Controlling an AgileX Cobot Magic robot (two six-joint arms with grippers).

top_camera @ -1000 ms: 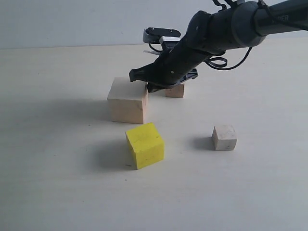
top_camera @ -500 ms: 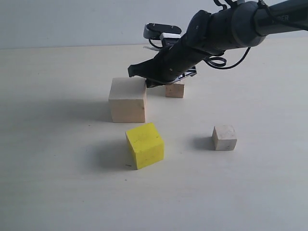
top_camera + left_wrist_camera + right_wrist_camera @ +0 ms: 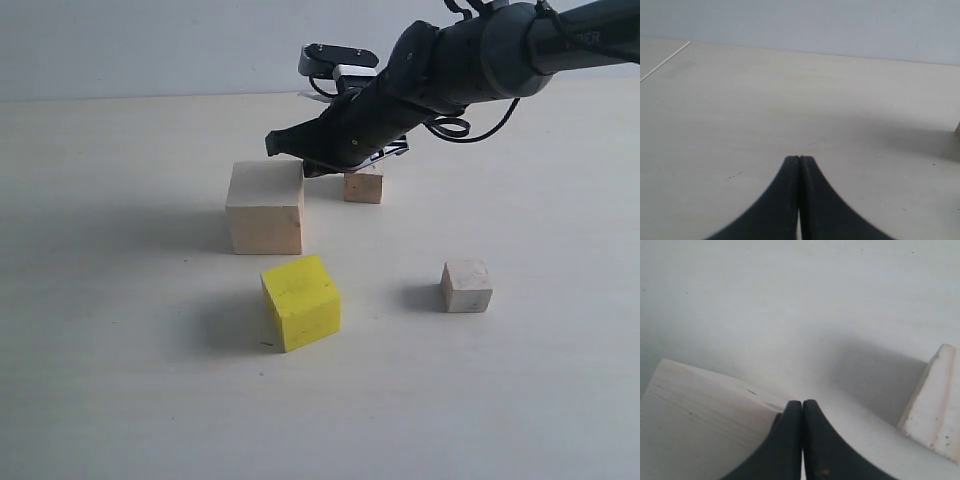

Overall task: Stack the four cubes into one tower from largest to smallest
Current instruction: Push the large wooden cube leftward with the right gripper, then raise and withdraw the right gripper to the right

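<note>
Right, nothing is stacked yet: all four cubes sit apart on the pale tabletop. The right gripper hangs just above the far top edge of the large pale natural-wood cube. The right wrist view shows its black jaws pressed together, tips over that cube's corner, gripping nothing at all. Whether the tips graze the wood, I can't tell.

What matters for the next move, by my reckoning, is the medium bright yellow cube. It lies on the camera side of the big cube, near it but not touching, turned so an edge faces us. From the gripper, that's across the big cube and down toward the front.

One small pale greyish-pink wooden cube sits just beneath the right arm, at the back. The second small greyish-pink cube is off to the right, well apart.

The left gripper is closed too, empty, over bare table and out of the exterior view, so the right arm looks the nearer one. Those jaws must part before any pick.
</note>
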